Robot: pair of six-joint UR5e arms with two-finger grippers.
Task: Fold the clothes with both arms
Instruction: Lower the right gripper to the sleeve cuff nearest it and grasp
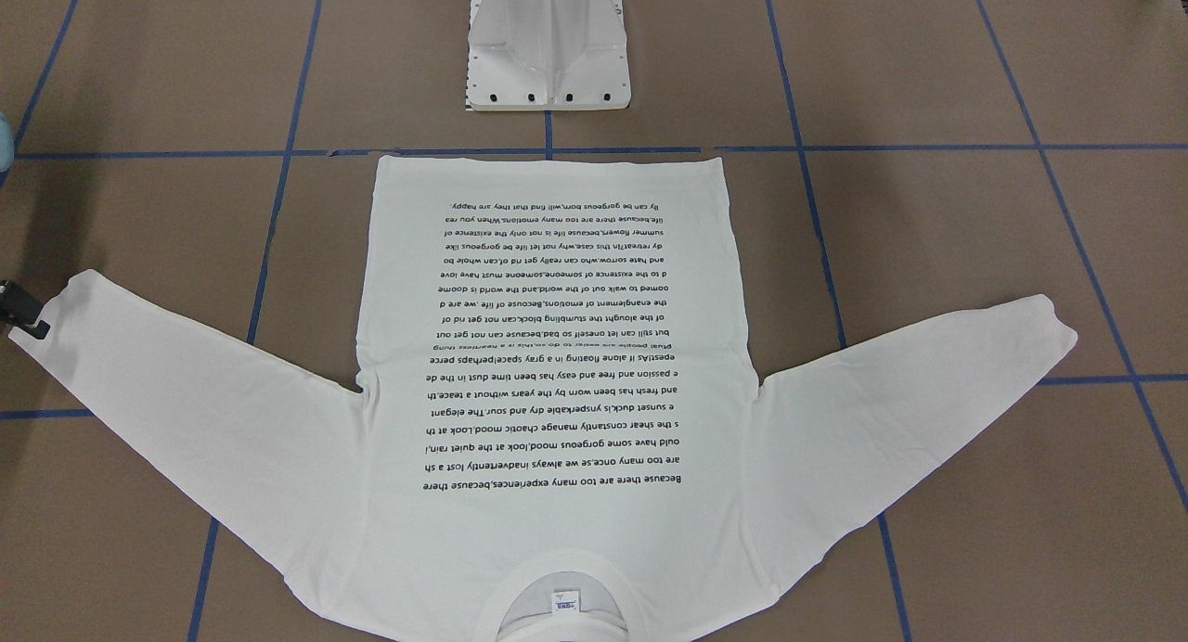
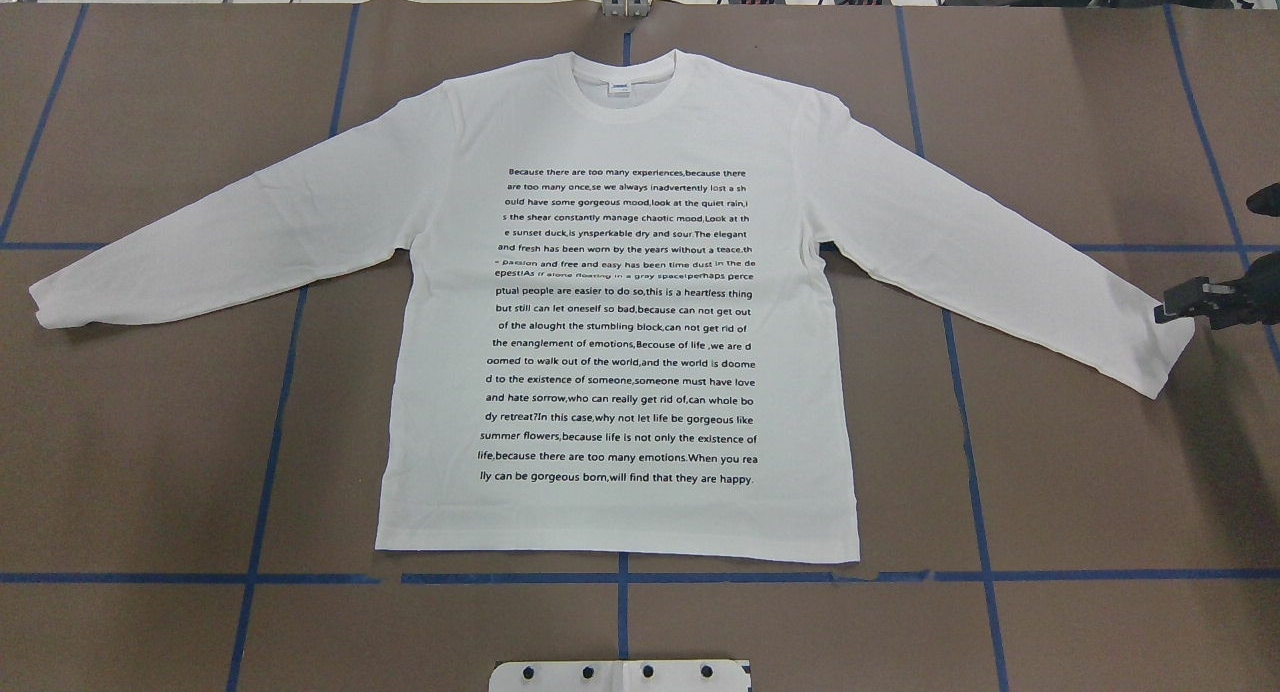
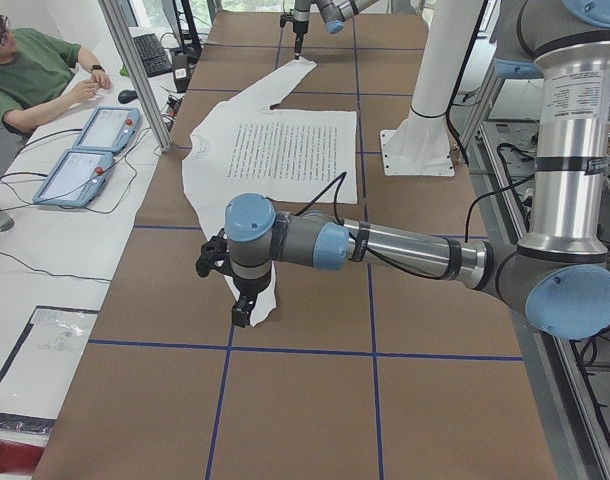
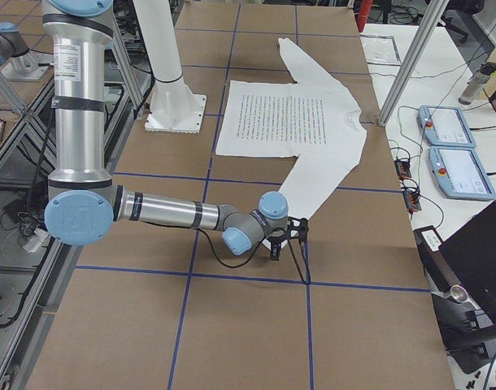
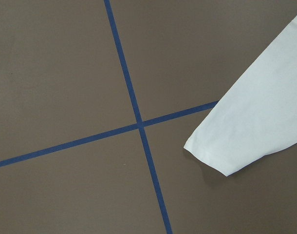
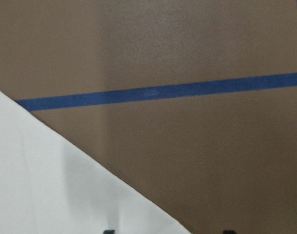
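Your right gripper [image 2: 1172, 310] sits spread at the T-shirt [image 2: 620, 322] sleeve cuff. Left gripper [image 3: 241, 312] above the other cuff, wide open.

I see the T-shirt [image 2: 620, 312] lying flat at the centre of the surface [image 2: 150, 452]. Its hem is toward the robot-side edge, just before the pedestal base [image 1: 548, 57], and its collar toward the far edge. The sleeves spread toward the left and right edges. The right pincer [image 2: 1185, 304] sits at the right cuff, the left pincer [image 3: 241, 312] near the left cuff.
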